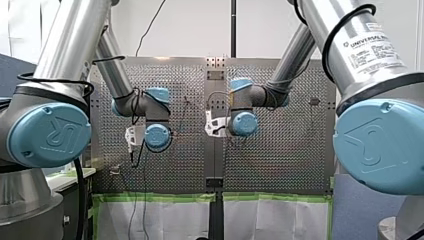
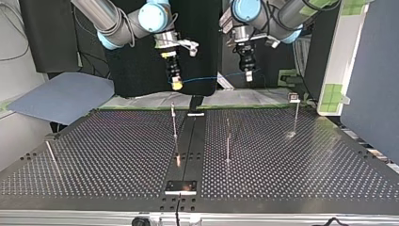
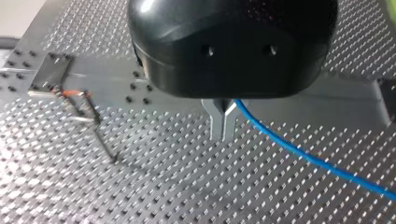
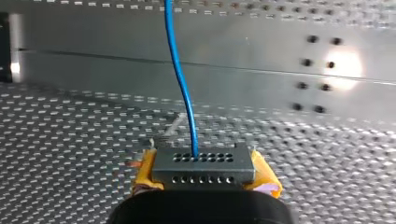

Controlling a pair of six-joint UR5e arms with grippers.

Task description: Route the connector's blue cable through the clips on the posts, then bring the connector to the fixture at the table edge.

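Suspending the blue cable (image 2: 207,79) for threading, my right gripper (image 2: 176,84) clamps the connector (image 4: 204,165); my left gripper (image 2: 249,75), at its three o'clock in the top view, pinches the cable.

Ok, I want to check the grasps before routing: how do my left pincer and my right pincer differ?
My left pincer has thin metal fingers; my right pincer has yellow pads. My left pincer pinches the bare blue cable, while my right pincer clamps the grey connector at its end. Both are shut, above the table, with the cable strung between them.
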